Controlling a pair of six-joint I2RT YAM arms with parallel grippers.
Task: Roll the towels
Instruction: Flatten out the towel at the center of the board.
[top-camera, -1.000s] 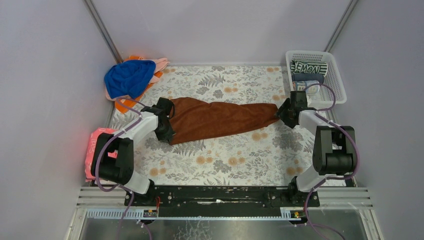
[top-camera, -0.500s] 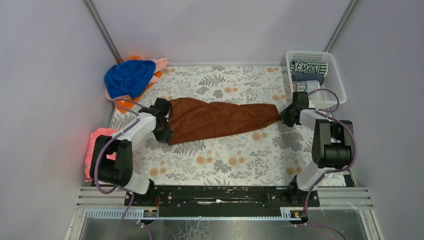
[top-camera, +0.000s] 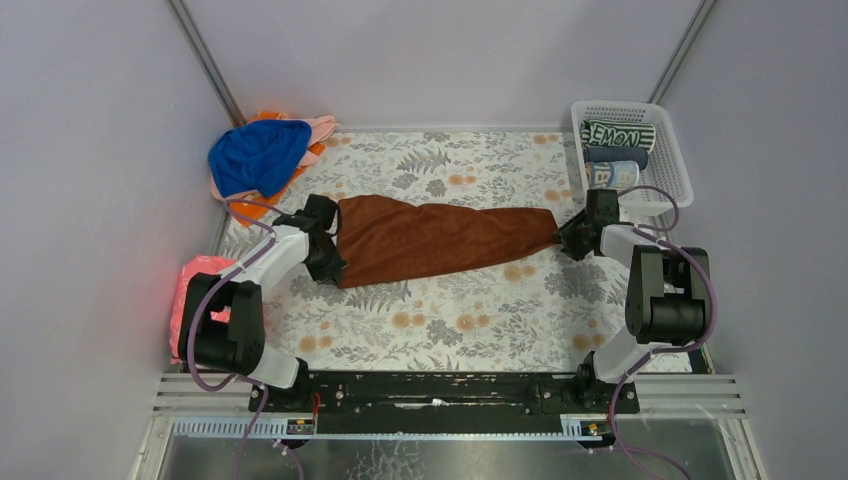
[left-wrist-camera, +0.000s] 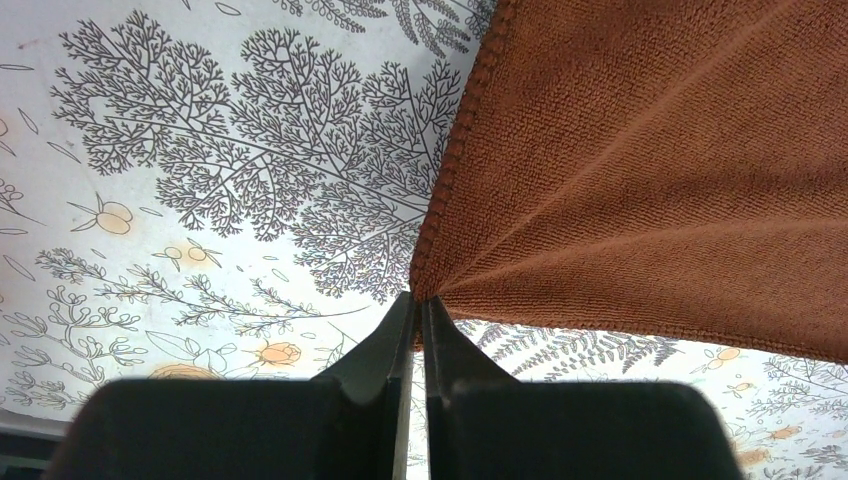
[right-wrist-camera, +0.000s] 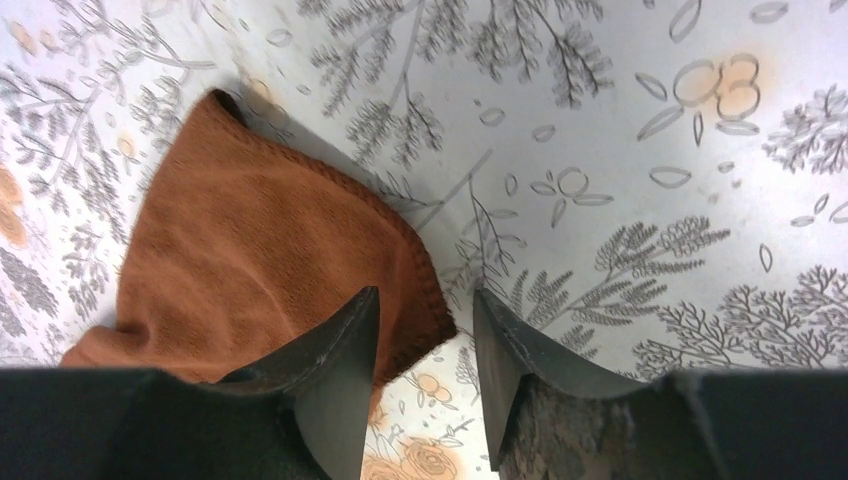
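Right gripper (right-wrist-camera: 425, 293) has edged toward 3 o'clock, jaws half-open astride one corner of the brown towel (top-camera: 440, 240); left gripper (left-wrist-camera: 418, 300) pinches the 9 o'clock corner; towel lies stretched mid-table, unrolled; rolled towels (top-camera: 618, 150) sit in the basket (top-camera: 676, 165); a pile (top-camera: 260, 155) waits at 10 o'clock.

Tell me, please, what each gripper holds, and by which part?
Left gripper pinches the brown terry towel by a corner. Right gripper holds nothing; open jaws straddle its other end.
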